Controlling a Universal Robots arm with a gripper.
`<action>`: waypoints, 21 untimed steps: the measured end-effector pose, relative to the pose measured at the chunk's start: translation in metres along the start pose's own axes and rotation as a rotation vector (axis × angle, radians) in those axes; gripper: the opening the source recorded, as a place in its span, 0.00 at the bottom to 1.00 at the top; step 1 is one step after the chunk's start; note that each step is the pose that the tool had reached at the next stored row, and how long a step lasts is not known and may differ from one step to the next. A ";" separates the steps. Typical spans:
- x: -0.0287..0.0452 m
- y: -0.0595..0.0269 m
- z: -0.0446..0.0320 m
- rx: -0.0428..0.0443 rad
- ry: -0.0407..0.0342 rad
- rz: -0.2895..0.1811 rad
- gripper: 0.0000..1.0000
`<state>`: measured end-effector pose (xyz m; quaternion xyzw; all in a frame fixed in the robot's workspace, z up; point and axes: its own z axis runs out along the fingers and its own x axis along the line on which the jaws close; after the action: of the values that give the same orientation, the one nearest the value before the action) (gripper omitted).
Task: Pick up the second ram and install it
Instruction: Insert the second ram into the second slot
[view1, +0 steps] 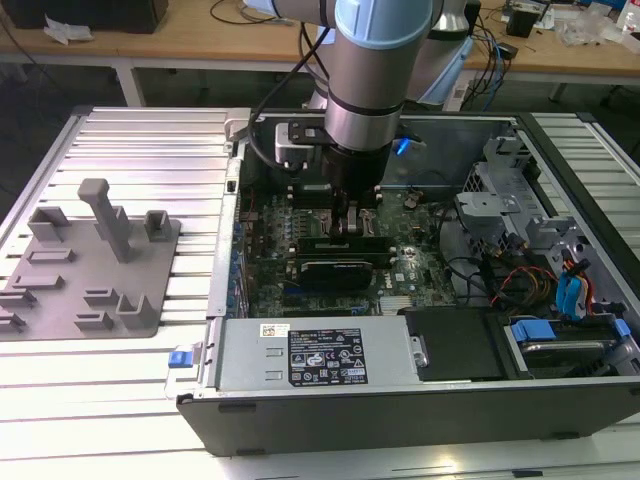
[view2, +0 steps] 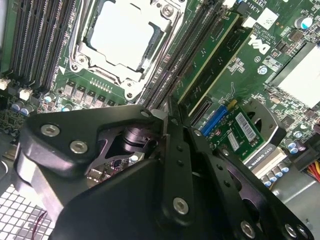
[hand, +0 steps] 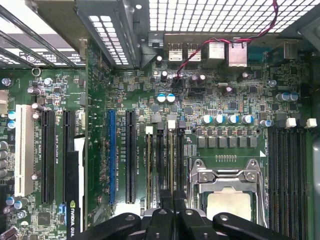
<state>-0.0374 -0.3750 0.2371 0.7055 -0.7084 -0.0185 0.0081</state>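
Second ram (view2: 207, 52) stands on edge in the slots beside the processor socket (view2: 125, 35), long axis running straight away from the hand (view2: 169, 117), whose fingers are drawn together at about the middle of its length; a pinch on the board cannot be confirmed. In the exterior view the graphics card (view1: 340, 262) lies just beside the hand at 6 o'clock, the grey tray (view1: 90, 260) well apart at 9 o'clock on the bench (view1: 140, 150).
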 end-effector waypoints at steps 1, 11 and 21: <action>-0.0001 0.0000 0.0002 0.0000 -0.0005 0.000 0.09; -0.0011 0.0001 0.0010 0.0003 -0.0028 0.017 0.09; -0.0011 -0.0001 0.0017 0.0002 -0.0027 0.014 0.09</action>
<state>-0.0374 -0.3739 0.2354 0.7006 -0.7132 -0.0193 0.0072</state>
